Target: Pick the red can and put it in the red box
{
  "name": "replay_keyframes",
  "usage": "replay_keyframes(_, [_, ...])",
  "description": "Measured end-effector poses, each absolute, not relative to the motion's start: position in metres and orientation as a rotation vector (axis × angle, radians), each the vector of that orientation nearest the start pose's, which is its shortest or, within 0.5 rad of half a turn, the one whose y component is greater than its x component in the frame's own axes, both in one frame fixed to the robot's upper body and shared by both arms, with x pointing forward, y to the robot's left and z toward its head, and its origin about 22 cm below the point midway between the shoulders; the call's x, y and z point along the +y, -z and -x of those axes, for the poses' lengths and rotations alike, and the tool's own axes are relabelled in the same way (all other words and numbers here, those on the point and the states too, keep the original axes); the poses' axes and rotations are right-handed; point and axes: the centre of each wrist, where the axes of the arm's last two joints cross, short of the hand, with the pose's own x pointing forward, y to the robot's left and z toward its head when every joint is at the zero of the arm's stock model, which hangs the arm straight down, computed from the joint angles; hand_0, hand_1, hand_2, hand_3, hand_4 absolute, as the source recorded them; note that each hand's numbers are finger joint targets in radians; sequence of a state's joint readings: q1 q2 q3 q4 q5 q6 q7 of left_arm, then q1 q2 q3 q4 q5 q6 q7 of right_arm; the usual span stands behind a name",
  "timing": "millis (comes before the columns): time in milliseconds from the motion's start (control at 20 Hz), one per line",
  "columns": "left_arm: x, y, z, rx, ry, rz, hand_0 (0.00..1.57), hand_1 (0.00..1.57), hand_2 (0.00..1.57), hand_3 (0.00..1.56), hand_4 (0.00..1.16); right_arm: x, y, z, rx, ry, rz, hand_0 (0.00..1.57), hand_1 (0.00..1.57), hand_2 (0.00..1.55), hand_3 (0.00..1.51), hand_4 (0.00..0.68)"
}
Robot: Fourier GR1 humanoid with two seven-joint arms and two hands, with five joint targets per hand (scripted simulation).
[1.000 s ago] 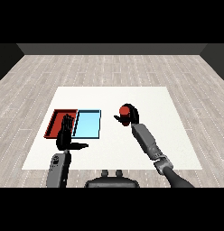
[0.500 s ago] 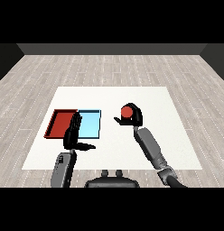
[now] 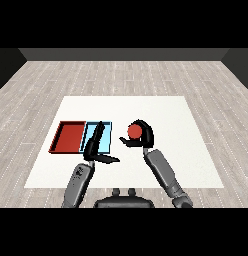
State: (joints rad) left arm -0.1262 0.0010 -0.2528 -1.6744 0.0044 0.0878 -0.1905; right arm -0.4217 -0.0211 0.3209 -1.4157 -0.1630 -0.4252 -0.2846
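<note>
The red can (image 3: 134, 131) is held in my right hand (image 3: 142, 138), whose fingers curl round it from the right and above. It sits near the middle of the table, just right of the light blue tray (image 3: 107, 136). The red tray (image 3: 68, 136) lies left of the blue one. My left hand (image 3: 95, 146) is open, its straight fingers reaching over the blue tray's left part and its thumb sticking out to the right.
The white table (image 3: 166, 115) spreads around both trays, with bare surface behind them and on the right. Grey plank floor surrounds the table.
My right hand has carried the red can leftward toward the trays. My left hand has shifted right, from over the red tray to over the blue one.
</note>
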Motion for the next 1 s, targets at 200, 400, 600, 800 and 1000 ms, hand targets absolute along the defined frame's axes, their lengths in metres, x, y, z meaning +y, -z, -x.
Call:
replay_keyframes(200, [0.135,-0.048,-0.256,-1.933,0.171,0.218,0.00,0.00,0.00,0.00,0.00,-0.106,-0.071,-0.301,-2.053,0.014,-0.154,1.44,1.44,1.43,1.39,0.618])
replay_keyframes(400, [0.131,-0.031,-0.261,-1.888,0.181,0.234,0.00,0.00,0.00,0.00,0.00,-0.108,-0.077,-0.293,-2.078,0.011,-0.169,1.44,1.44,1.44,1.40,0.630])
replay_keyframes(600, [0.128,-0.020,-0.262,-1.856,0.184,0.234,0.00,0.00,0.00,0.00,0.00,-0.105,-0.083,-0.296,-2.092,0.001,-0.176,1.46,1.46,1.44,1.39,0.656])
replay_keyframes(800, [0.123,-0.015,-0.264,-1.836,0.185,0.242,0.00,0.00,0.00,0.00,0.00,-0.099,-0.090,-0.290,-2.097,-0.009,-0.194,1.47,1.47,1.44,1.39,0.654])
replay_keyframes(1000, [0.115,-0.009,-0.268,-1.823,0.179,0.259,0.00,0.00,0.00,0.00,0.00,-0.102,-0.077,-0.294,-2.103,-0.017,-0.206,1.46,1.46,1.43,1.38,0.660])
